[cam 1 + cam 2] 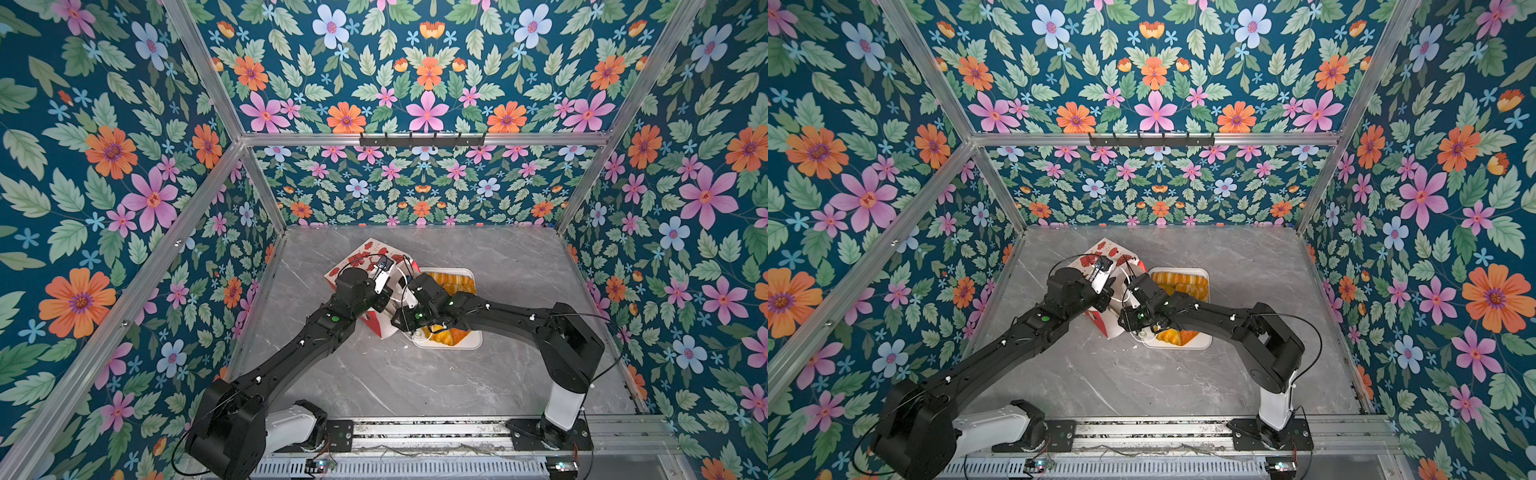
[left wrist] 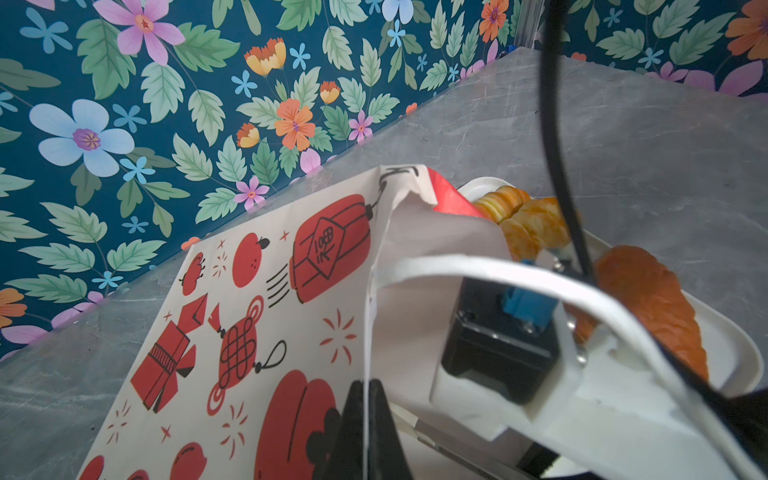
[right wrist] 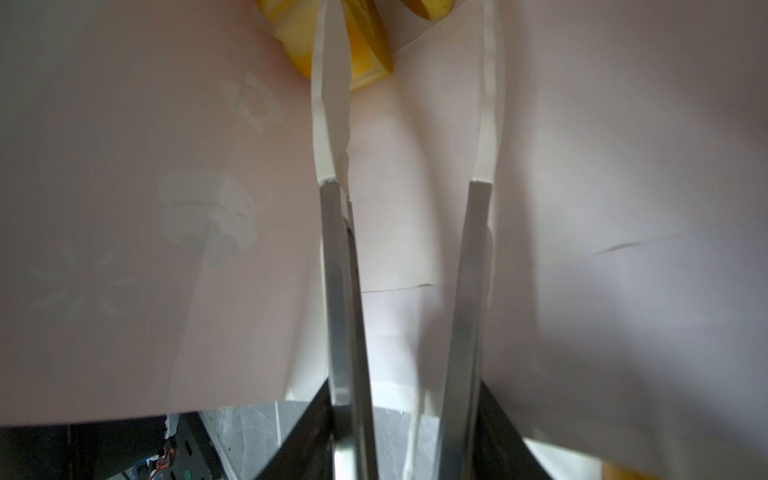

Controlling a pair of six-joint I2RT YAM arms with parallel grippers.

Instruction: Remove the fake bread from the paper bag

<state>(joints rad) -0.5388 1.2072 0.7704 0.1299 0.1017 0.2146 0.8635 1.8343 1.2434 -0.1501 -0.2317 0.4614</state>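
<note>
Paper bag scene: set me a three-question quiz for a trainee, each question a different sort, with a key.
1. True or false: the left gripper is shut on the rim of the paper bag.
2. Pick one: the right gripper, jaws apart, is A) inside the bag, B) over the tray, C) far from the bag.
3. Short answer: what holds the fake bread that lies outside the bag?
Key: 1 true; 2 A; 3 the white tray.
</note>
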